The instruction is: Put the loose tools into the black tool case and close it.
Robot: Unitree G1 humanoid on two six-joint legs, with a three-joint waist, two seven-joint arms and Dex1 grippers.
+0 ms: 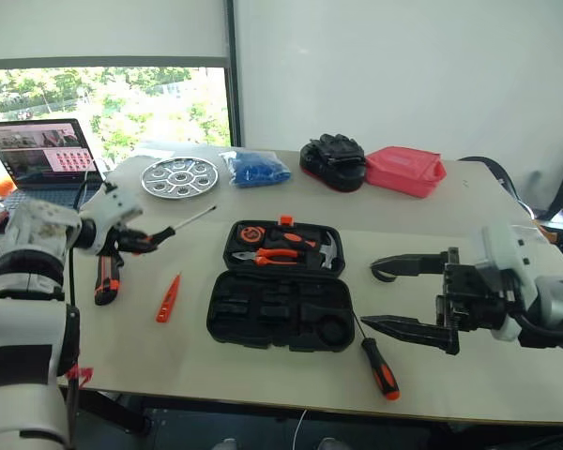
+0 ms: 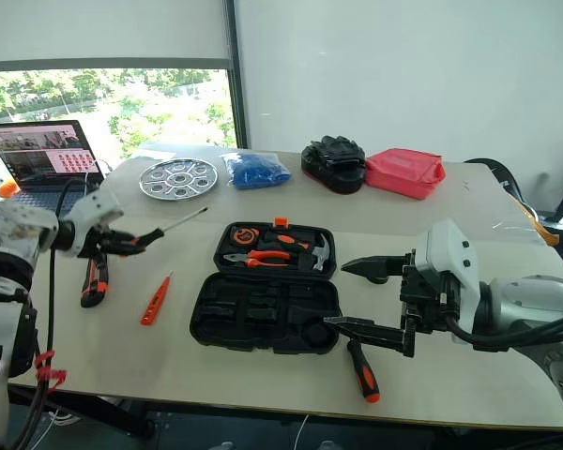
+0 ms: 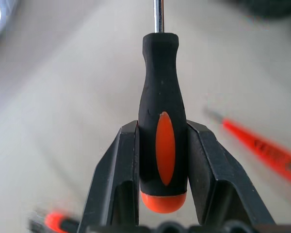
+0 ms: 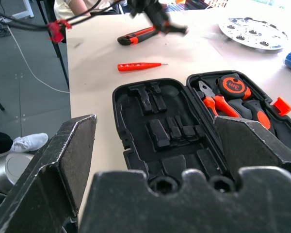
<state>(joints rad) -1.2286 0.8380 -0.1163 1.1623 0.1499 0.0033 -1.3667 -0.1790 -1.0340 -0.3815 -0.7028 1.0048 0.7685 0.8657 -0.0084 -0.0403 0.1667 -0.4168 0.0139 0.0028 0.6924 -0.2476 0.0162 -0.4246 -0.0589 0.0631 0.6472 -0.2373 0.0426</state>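
Spread wide and gripping nothing, the right gripper [image 1: 408, 295] is hovering just right of the open black tool case [image 1: 280, 309] on the pale table [image 1: 488, 234], its wrist view showing empty moulded slots and a tape measure [image 4: 233, 85] whose label reads "3m". Left, the left gripper [image 3: 162, 160] is clamping a screwdriver [image 3: 162, 121] above the table, near the utility knife [image 1: 106, 278] and orange tester [image 1: 168, 298]; another screwdriver [image 1: 380, 361] is lying by the case.

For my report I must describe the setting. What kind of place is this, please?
Probably an office or lab room used for testing. A pale table stands by a large window with trees outside, an open laptop sits at its corner, and a plain white wall is behind it.
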